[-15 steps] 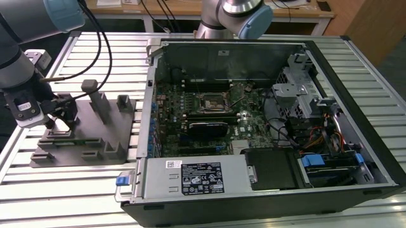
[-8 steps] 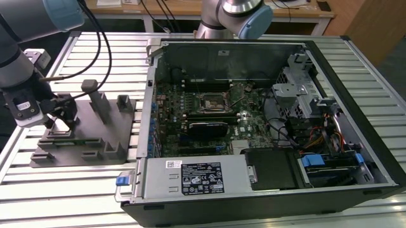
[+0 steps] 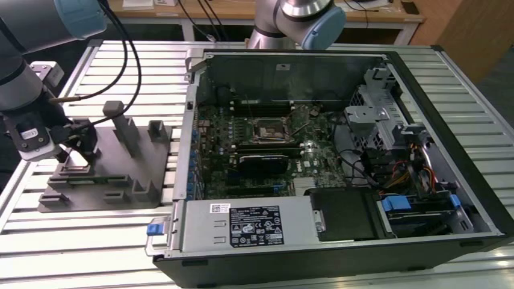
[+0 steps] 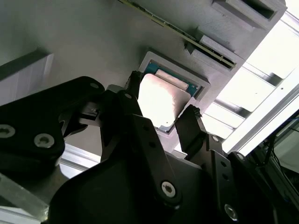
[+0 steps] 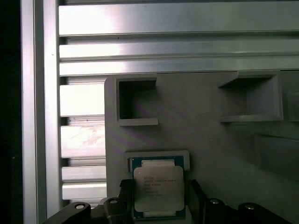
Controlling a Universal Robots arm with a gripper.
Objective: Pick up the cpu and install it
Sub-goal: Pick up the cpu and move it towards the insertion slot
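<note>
Exterior view: hand (image 3: 71, 144), at the exterior view's left, blocks the patch of grey fixture (image 3: 105, 180) under its fingertips. Its finger gap is too small to judge there. Arm (image 3: 24, 72) is cut off by the upper-left frame edge.
Second wrist view: cpu (image 4: 163, 100) top is washed out by glare, and one side is hidden behind the black fingers (image 4: 140, 126).
First wrist view: one cpu (image 5: 156, 189) edge and the hand's linkage are cut off by the frame edge. Lid print is too small to tell.

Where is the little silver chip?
In both wrist views the chip sits in a pocket of the grey holder, inside the open claw. The holder lies on the exterior view's left, beside the computer.
</note>
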